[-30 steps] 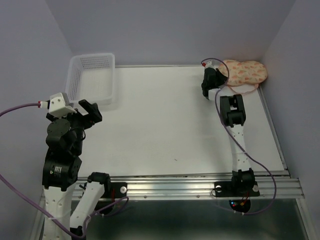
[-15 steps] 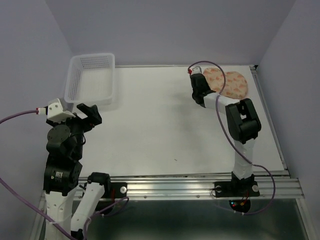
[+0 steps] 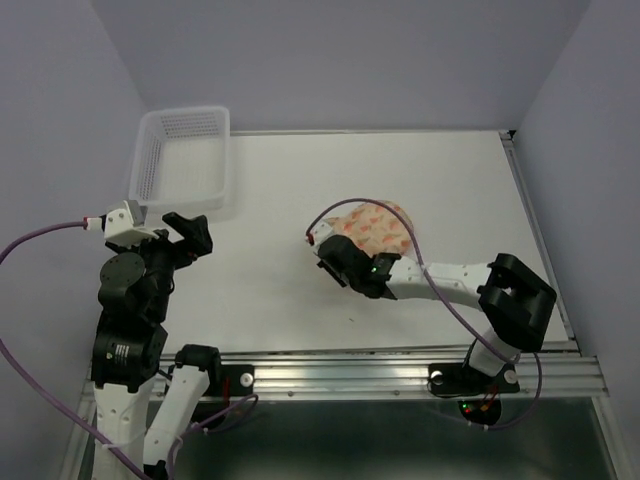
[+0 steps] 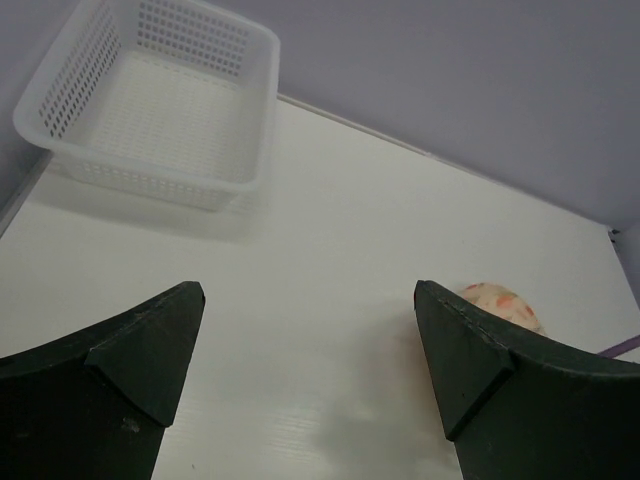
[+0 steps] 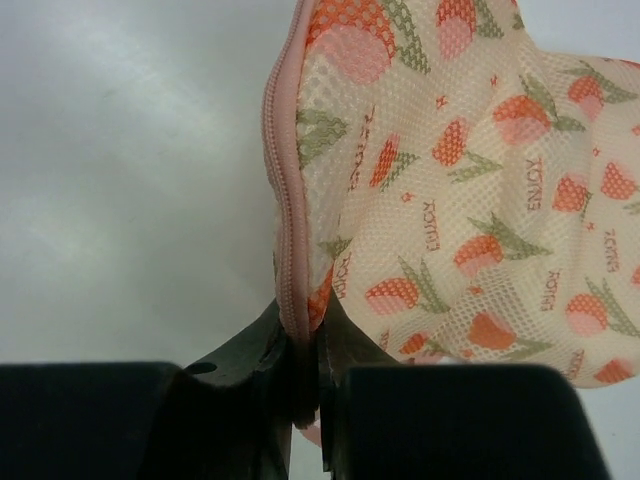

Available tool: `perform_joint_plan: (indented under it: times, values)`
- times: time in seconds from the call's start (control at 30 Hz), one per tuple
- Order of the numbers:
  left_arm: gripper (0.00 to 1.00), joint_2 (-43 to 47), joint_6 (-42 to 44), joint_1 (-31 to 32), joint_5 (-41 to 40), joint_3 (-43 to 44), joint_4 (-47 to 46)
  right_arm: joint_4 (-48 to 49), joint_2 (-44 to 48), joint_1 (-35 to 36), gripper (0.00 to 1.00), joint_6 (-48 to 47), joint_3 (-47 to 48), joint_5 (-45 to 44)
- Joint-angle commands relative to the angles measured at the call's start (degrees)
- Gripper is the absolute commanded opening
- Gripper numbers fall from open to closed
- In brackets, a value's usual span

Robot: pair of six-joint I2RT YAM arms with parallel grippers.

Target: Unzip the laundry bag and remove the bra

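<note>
Pinching the laundry bag [image 3: 372, 228] by its zipper edging [image 5: 285, 250], your right fingers [image 5: 240, 365] gripped it. Your left fingers [image 4: 130, 350] stood wide apart.

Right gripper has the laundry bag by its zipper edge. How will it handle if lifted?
Probably floppy: the laundry bag is thin mesh that bulges and creases away from where the right gripper pinches it. Likely light, being soft fabric. Held only at the pink zipper edging, it would probably sag and swing.
</note>
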State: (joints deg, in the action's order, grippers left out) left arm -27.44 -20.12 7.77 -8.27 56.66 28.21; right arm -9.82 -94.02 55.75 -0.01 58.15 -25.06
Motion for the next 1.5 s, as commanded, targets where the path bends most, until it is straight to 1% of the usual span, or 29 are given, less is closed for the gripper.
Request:
perform_joint_plan:
  times: [0.0, 0.03, 0.07, 0.13, 0.17, 0.23, 0.27, 0.33, 0.4, 0.43, 0.5, 0.53, 0.6, 0.63, 0.67, 0.7, 0.77, 0.83, 0.87, 0.93, 0.97, 1.03, 1.07, 1.13, 1.17, 1.23, 1.3, 1.33, 1.47]
  values:
    - [0.99, 0.2, -0.4, -0.1, 5.1, -0.9, -1.4, -2.3, 3.3, 8.5, 0.15, 3.3, -2.4, 0.7]
    - [0.99, 0.0, -0.4, -0.1, 5.7, -1.0, -1.1, -2.7, 3.9, 10.0, 0.27, 3.5, -2.7, 1.0]
    - [0.99, -0.2, -0.2, -0.1, 6.4, -1.3, -0.9, -3.3, 5.3, 12.1, 0.36, 4.6, -2.7, 2.7]
    - [0.99, -1.0, 0.2, -0.1, 8.0, -1.8, -0.9, -5.4, 7.0, 12.9, 0.49, 6.1, -2.1, 4.3]
    - [0.99, -1.4, 0.5, -0.1, 10.1, -2.4, -1.0, -6.3, 7.9, 13.4, 0.64, 8.2, -1.6, 5.5]
    - [0.99, -3.0, 1.0, -0.1, 13.1, -3.3, -1.6, -9.4, 10.4, 13.4, 0.79, 9.5, 0.1, 5.9]
    - [0.99, -3.6, 0.8, -0.1, 14.2, -4.2, -2.4, -10.3, 11.4, 13.4, 0.92, 10.6, 0.7, 5.6]
    - [0.99, -5.9, 0.5, -0.1, 17.4, -5.1, -3.8, -12.0, 15.0, 13.4, 1.00, 11.4, 2.5, 5.1]
    - [0.99, -8.1, -0.6, 0.0, 19.4, -5.5, -5.3, -12.6, 17.5, 13.4, 1.00, 13.7, 2.8, 2.7]
    - [0.99, -10.5, -0.9, 0.0, 22.1, -5.6, -6.1, -13.1, 20.0, 13.4, 1.00, 14.7, 2.8, 1.2]
    - [0.99, -13.2, -1.7, 0.7, 24.8, -5.7, -7.6, -13.9, 22.1, 13.4, 1.00, 18.2, 1.4, -3.4]
    - [0.98, -16.2, -1.7, 1.2, 27.1, -5.7, -8.2, -15.4, 23.4, 13.4, 1.00, 19.9, 0.7, -5.2]
    - [0.98, -20.8, -1.7, 4.0, 29.0, -4.8, -9.8, -17.9, 24.6, 12.9, 1.00, 25.6, -1.7, -9.2]
    - [0.99, -20.8, -1.6, 5.4, 29.0, -4.2, -10.4, -18.8, 25.1, 12.9, 1.00, 27.8, -2.7, -10.2]
    - [0.99, -23.9, -1.5, 7.0, 28.8, -3.6, -11.8, -19.6, 26.2, 11.7, 1.00, 32.3, -3.7, -11.0]
    - [0.99, -25.5, -1.2, 10.4, 28.2, -2.2, -12.6, -20.5, 26.9, 11.1, 1.00, 34.7, -5.8, -12.3]
    - [0.99, -30.6, -0.1, 13.4, 25.6, -0.3, -13.5, -21.9, 28.4, 8.3, 0.99, 40.1, -8.0, -12.5]
    - [0.99, -36.2, 1.9, 16.9, 22.4, 3.0, -13.4, -21.8, 31.2, 5.5, 0.97, 42.8, -10.9, -10.5]
    - [0.99, -37.8, 2.4, 17.8, 21.5, 4.6, -13.8, -21.6, 32.7, 2.3, 0.97, 44.5, -11.8, -8.3]
    - [0.99, -42.5, 3.2, 20.9, 19.9, 5.7, -14.8, -19.5, 34.1, -0.7, 0.97, 44.7, -14.5, -5.7]
    - [0.99, -43.8, 3.4, 22.0, 19.3, 6.3, -15.3, -18.4, 34.7, -2.1, 0.97, 43.5, -15.4, -2.5]
    - [0.99, -48.0, 3.1, 24.6, 18.1, 6.6, -16.2, -14.1, 36.1, -5.8, 0.97, 43.0, -18.1, 0.8]
    - [0.99, -49.3, 2.9, 25.4, 18.2, 6.9, -17.4, -12.9, 36.2, -7.1, 0.96, 42.6, -18.8, 4.7]
    - [0.99, -53.1, 2.8, 27.1, 16.4, 7.0, -18.7, -8.7, 35.5, -10.1, 0.95, 42.6, -20.6, 8.3]
    - [0.99, -54.3, 3.3, 27.3, 16.2, 7.5, -18.9, -7.4, 35.0, -10.7, 0.94, 43.4, -21.1, 11.0]
    - [0.99, -58.0, 4.1, 27.6, 15.0, 8.4, -19.0, -3.5, 33.3, -11.3, 0.89, 44.2, -21.9, 13.2]
    - [0.97, -60.2, 5.7, 27.9, 14.4, 9.7, -18.8, -0.8, 32.0, -11.8, 0.88, 45.4, -23.3, 16.0]
    - [0.97, -62.0, 6.0, 27.9, 13.7, 10.1, -18.5, 2.1, 31.4, -11.8, 0.88, 45.7, -23.8, 16.9]
    - [0.95, -64.8, 6.2, 28.0, 13.1, 10.7, -17.5, 8.0, 28.1, -12.9, 0.83, 48.3, -26.3, 19.0]
